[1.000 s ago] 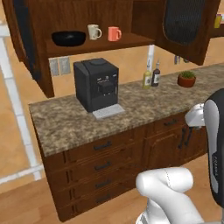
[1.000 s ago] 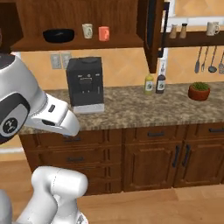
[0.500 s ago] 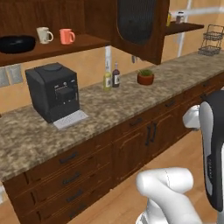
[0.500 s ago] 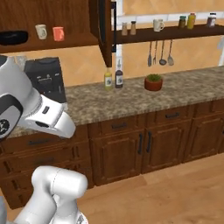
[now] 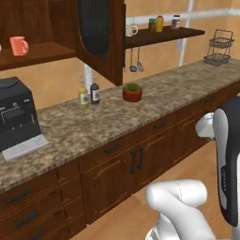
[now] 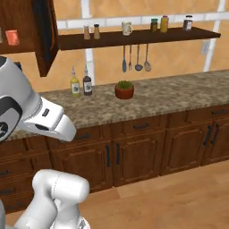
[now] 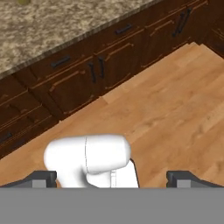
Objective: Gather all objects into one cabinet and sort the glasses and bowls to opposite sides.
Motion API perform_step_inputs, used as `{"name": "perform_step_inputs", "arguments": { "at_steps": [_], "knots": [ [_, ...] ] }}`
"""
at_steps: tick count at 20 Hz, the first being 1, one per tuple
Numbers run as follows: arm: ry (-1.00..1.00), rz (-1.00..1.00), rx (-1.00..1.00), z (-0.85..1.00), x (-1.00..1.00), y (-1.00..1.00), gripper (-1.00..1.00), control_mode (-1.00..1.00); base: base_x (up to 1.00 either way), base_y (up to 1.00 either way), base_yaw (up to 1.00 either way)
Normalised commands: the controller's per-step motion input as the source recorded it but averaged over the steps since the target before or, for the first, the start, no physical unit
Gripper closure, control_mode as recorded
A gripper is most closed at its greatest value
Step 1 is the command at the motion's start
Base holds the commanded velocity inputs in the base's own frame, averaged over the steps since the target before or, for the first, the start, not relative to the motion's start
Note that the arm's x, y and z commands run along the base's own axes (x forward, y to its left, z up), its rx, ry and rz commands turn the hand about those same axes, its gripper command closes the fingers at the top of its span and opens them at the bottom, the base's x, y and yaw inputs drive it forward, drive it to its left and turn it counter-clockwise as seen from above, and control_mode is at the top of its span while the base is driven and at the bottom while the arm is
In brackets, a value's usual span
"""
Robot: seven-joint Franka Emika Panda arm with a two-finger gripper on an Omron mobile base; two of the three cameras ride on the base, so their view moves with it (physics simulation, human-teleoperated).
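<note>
Coral mug (image 5: 19,45) now at far left

A mug (image 5: 19,45) stood inside the cabinet (image 5: 70,33), another mug (image 6: 127,28) on the wall shelf (image 6: 134,38) to its right, above a potted plant (image 6: 124,89) and two bottles (image 6: 80,82) on the counter (image 6: 147,98).

Nothing readable here, honestly. The yellow and dark sauce bottles (image 6: 79,83) on the speckled granite surface (image 6: 152,96) have labels, but they're way too small and blurry to make out any words.
</note>
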Motion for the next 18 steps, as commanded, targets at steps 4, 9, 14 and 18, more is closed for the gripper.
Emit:
{"name": "perform_step_inputs", "arguments": {
  "at_steps": [4,9,14,18],
  "knots": [
    [0.00,0.00,0.00,0.00,0.00,0.00,-1.00,1.00,0.65,-0.85,0.41],
    [0.00,0.00,0.00,0.00,0.00,0.00,-1.00,1.00,0.42,-0.96,0.51],
    [0.00,0.00,0.00,0.00,0.00,0.00,-1.00,1.00,0.60,-0.92,0.42],
    [0.00,0.00,0.00,0.00,0.00,0.00,-1.00,1.00,0.61,-0.65,0.38]
  ]
}}
